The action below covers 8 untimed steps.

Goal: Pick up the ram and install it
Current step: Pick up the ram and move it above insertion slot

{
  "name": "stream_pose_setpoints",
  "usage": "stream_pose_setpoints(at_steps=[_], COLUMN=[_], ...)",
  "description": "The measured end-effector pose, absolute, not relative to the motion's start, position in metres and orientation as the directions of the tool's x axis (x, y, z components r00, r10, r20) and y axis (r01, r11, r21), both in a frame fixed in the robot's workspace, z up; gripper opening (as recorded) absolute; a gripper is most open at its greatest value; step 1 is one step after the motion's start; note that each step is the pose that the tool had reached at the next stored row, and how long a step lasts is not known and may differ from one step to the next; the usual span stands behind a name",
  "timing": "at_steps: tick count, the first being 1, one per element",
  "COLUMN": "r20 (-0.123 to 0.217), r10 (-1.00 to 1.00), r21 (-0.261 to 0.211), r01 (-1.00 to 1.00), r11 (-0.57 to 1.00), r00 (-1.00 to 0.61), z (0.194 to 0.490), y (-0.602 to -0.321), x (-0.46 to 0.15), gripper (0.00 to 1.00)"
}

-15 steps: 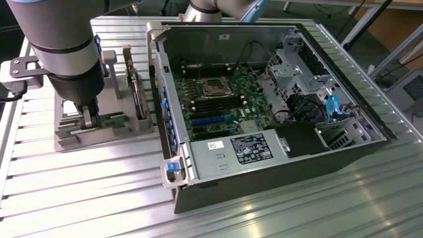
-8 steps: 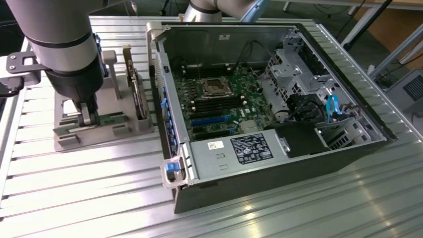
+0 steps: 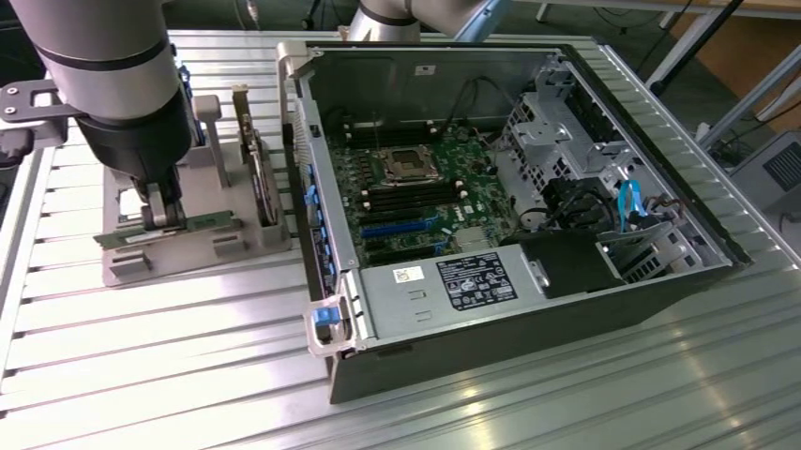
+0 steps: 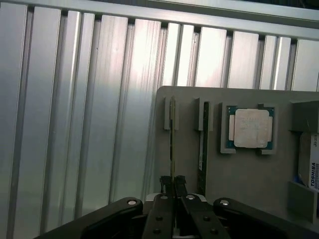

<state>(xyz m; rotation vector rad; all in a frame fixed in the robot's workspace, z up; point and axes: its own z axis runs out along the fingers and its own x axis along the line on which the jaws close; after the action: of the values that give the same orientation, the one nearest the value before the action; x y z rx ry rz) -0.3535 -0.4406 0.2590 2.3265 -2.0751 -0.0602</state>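
The ram (image 4: 172, 134) is a thin green stick held on edge just above a slot of the grey holder (image 4: 259, 179). My gripper (image 4: 173, 183) reaches down over the stick's middle, and its two black fingers (image 4: 163, 185) are pressed against either side of it. In the exterior view the gripper (image 3: 163, 217) is low over the holder (image 3: 188, 261) at the left, with the green ram (image 3: 201, 226) showing at its tips. The stick has been lifted out of its slot.
A second stick (image 4: 202, 144), a square silver processor (image 4: 250, 128) and a hard drive (image 4: 311, 162) share the holder. An expansion card (image 3: 257, 169) stands upright beside it. The open computer case (image 3: 701, 281) lies to the exterior view's right, its motherboard memory slots (image 3: 403, 195) exposed.
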Motion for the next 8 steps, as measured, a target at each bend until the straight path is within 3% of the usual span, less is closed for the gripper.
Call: stream_pose_setpoints(at_steps=[8], r20=[-0.013], r10=[-0.993], r21=[0.043], r01=[-0.993], r11=[-0.114], r00=[0.114], z=[0.271], y=[-0.441], x=[-0.354], gripper=[0.12])
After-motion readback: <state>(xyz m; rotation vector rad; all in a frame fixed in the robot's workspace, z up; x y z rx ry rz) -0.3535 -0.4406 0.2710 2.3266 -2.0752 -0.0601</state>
